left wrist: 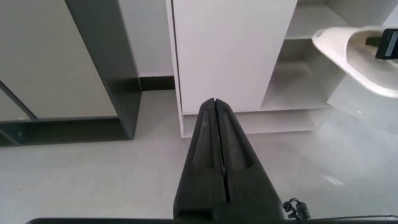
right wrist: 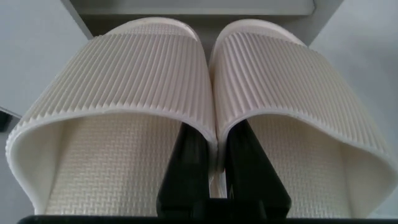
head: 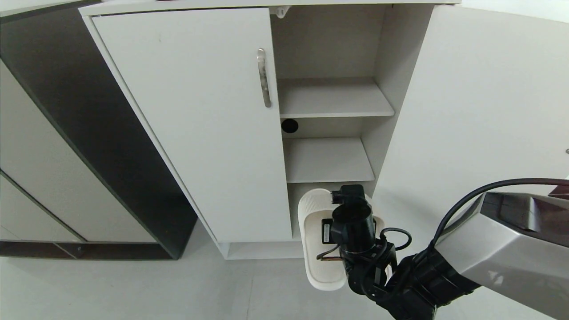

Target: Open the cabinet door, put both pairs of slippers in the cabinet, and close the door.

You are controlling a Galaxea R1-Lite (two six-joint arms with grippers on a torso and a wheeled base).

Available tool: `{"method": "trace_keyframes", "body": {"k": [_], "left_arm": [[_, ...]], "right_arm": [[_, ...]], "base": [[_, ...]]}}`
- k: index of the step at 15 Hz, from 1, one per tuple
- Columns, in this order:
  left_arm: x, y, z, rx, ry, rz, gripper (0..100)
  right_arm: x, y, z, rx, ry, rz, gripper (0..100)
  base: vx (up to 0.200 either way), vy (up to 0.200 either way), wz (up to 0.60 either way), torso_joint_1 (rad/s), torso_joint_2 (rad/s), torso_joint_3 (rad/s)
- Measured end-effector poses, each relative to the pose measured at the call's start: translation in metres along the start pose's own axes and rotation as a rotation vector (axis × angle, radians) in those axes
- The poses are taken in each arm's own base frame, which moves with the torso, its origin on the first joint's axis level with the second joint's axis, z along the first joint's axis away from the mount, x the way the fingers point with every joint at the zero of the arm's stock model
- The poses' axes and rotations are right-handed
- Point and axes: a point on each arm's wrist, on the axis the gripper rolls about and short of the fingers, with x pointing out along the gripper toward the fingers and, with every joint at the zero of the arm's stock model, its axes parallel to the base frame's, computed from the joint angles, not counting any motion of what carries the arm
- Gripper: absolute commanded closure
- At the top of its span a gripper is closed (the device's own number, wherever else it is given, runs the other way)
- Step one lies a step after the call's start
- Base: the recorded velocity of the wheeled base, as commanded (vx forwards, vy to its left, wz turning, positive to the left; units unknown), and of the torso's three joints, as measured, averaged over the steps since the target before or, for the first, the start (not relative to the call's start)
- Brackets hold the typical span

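since the cabinet door [head: 466, 111] stands open, right gripper [right wrist: 214, 149] pinches both cream slippers [right wrist: 137, 81] by their touching inner walls, toes aimed at the lowest bay [left wrist: 292, 87]; left gripper [left wrist: 214, 124] closed, empty.

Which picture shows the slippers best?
The right wrist view: both cream slippers side by side, ribbed straps plain, right gripper clamping their inner walls. In the head view the arm hides most; the left wrist view catches one end.
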Motion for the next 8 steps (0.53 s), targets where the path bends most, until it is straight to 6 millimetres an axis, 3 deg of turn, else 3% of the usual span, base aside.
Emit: {"method": "trace_keyframes", "body": {"k": [4,8], "left_arm": [[0.000,0.000,0.000,-0.002,0.000,0.001,100],[0.000,0.000,0.000,-0.003,0.000,0.001,100]], "right_arm": [[-0.003,-0.002,0.004,-0.020,-0.112,0.016,100],[0.005,-0.007,-0.011,-0.044,-0.142,0.004,100]], "base": [[0.000,0.000,0.00,0.004,0.00,-0.092],[0.000,0.000,0.00,0.000,0.00,0.000]]}}
